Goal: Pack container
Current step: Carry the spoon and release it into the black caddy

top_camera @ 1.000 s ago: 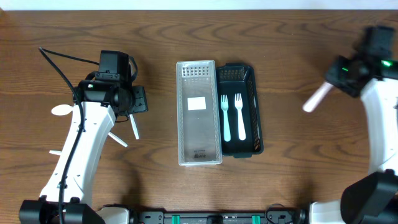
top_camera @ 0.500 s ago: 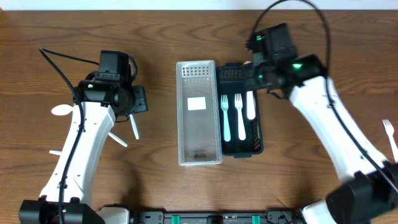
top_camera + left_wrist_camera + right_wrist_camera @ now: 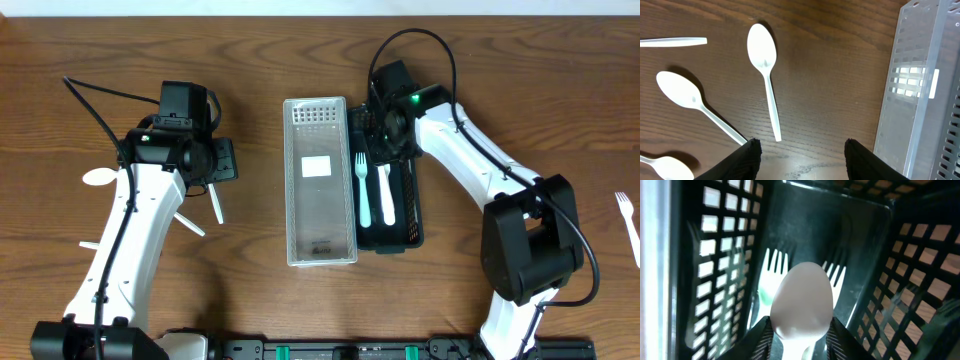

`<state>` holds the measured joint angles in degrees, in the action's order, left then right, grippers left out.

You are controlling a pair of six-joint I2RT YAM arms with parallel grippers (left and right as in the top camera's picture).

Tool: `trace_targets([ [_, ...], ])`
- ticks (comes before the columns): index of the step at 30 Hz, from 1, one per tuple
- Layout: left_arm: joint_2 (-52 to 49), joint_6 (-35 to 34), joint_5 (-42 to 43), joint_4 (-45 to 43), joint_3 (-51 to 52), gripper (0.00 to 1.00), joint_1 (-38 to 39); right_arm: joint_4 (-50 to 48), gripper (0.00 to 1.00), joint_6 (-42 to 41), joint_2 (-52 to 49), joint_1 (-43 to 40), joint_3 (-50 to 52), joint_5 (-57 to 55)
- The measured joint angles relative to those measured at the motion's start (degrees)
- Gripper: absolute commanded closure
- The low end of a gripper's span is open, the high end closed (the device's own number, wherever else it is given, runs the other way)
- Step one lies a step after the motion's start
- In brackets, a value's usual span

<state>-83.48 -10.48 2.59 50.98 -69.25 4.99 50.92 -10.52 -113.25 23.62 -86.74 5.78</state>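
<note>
At the 12 o'clock end of the black basket [image 3: 414, 215], our right gripper [image 3: 801, 332] is starting to let go of a white spoon [image 3: 802, 297], bowl above the two forks [image 3: 771, 267]. We should lower it parallel to them, into the gap between the two, and finish releasing low. Left gripper [image 3: 800, 150] hangs jaws apart over loose spoons [image 3: 766, 75], 9 o'clock of the clear tray [image 3: 920, 90]

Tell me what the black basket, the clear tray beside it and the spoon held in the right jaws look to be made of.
Black basket: likely moulded plastic, matte, judging by its uniform grid walls.
Clear tray: translucent plastic, fairly glossy, with light glinting on its slotted end.
Spoon: probably thin white plastic, smooth with a soft sheen.
</note>
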Motion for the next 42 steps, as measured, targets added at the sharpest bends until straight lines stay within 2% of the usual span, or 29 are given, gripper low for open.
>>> trace_targets([
  [5,0.0,0.0,0.0,0.0,0.0,0.44,0.0,0.9,0.35,1.0,0.3,-0.1,-0.7,0.3],
  [7,0.0,0.0,0.0,0.0,0.0,0.43,0.0,3.1,0.22,2.2,1.0,-0.3,-2.2,0.2],
  [12,0.0,0.0,0.0,0.0,0.0,0.43,0.0,10.7,0.17,4.0,6.1,-3.9,-9.9,-3.1],
  [16,0.0,0.0,0.0,0.0,0.0,0.44,0.0,15.3,0.07,3.2,13.3,-13.3,-14.6,-9.0],
  [20,0.0,0.0,0.0,-0.1,0.0,0.44,0.0,19.4,0.07,6.3,17.7,-27.2,-15.7,-12.1],
  [28,0.0,0.2,0.0,-0.4,0.0,0.44,0.0,22.1,0.01,12.7,15.3,-49.0,-15.5,-13.2],
  [35,0.0,2.0,0.0,-0.5,0.0,0.44,0.0,20.4,0.01,15.7,15.1,-58.7,-15.3,-12.7],
  [42,0.0,2.6,0.0,-1.0,0.0,0.43,0.0,18.3,0.01,27.5,11.9,-62.9,-15.3,-10.0],
])
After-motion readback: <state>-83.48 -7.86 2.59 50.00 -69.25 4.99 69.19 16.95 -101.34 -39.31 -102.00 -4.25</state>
